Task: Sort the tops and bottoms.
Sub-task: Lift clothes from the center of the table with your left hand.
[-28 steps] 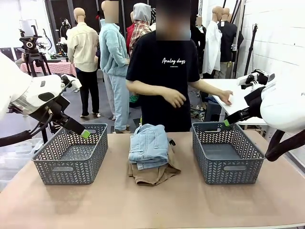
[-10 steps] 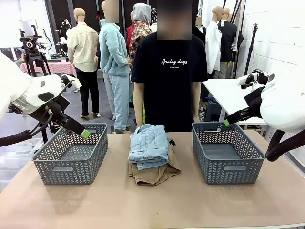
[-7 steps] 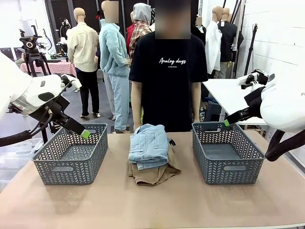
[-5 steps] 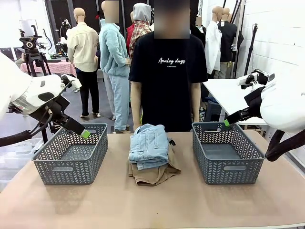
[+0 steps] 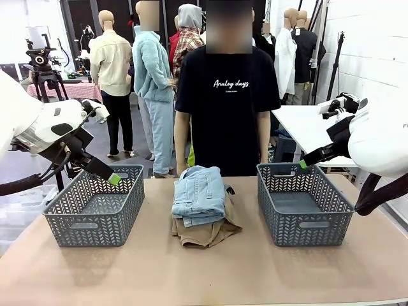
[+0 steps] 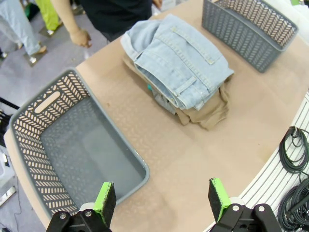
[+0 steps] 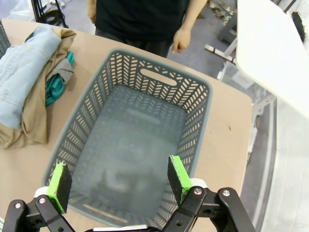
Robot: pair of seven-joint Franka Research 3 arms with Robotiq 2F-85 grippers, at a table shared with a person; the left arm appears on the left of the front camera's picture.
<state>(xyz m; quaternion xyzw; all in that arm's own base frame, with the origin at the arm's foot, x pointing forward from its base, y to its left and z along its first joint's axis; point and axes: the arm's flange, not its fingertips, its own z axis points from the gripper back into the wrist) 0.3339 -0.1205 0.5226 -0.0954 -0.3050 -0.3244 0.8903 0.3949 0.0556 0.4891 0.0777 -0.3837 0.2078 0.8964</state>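
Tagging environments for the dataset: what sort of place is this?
Probably an indoor robotics lab or test workshop: a worktable with grey lattice baskets and folded jeans between white robot arms, a camera on a tripod behind, and coiled cables beside the table.

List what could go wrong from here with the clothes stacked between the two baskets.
The jeans top one stack with the tan top beneath, so a deep pinch by the open left tool or right tool might lift several layers. The teal top is sandwiched mid-stack, barely showing; it could drag out with a neighbour or be missed.
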